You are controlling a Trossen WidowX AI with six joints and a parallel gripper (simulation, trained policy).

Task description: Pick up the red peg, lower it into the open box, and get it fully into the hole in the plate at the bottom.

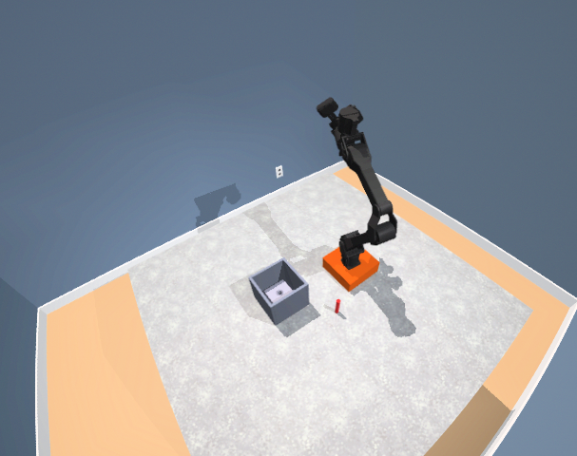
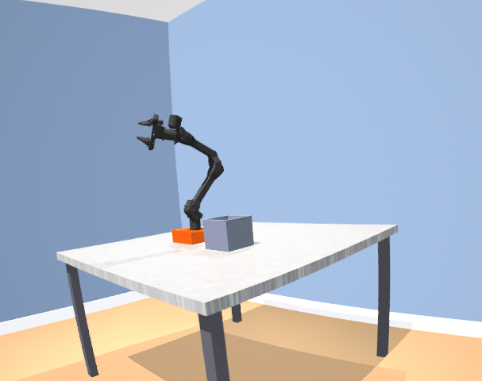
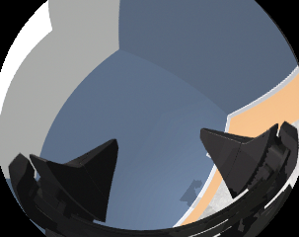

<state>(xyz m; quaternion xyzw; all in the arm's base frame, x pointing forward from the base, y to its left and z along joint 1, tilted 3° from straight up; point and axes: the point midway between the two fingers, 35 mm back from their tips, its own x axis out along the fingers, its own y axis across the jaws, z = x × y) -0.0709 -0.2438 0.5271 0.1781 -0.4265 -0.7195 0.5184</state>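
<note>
The red peg [image 1: 337, 306] stands upright on the table, between the box and the arm's orange base. It does not show in the exterior view or the wrist view. The open grey box [image 1: 294, 301] [image 2: 240, 233] stands on the table. Inside it, at the bottom, lies a pale plate [image 1: 286, 286] with a dark round hole [image 1: 279, 292], and no peg is in it. My gripper [image 2: 138, 130] [image 3: 160, 138] is wide open and empty, raised high above the table and far from the peg. Its fingers are hard to make out in the top view.
The orange base block [image 1: 349, 276] [image 2: 187, 236] carries the arm and sits close beside the box and the peg. The box walls stand up all round the plate. The pale table [image 1: 327, 383] [image 2: 294, 250] ends at straight edges. Blue walls rise behind the arm.
</note>
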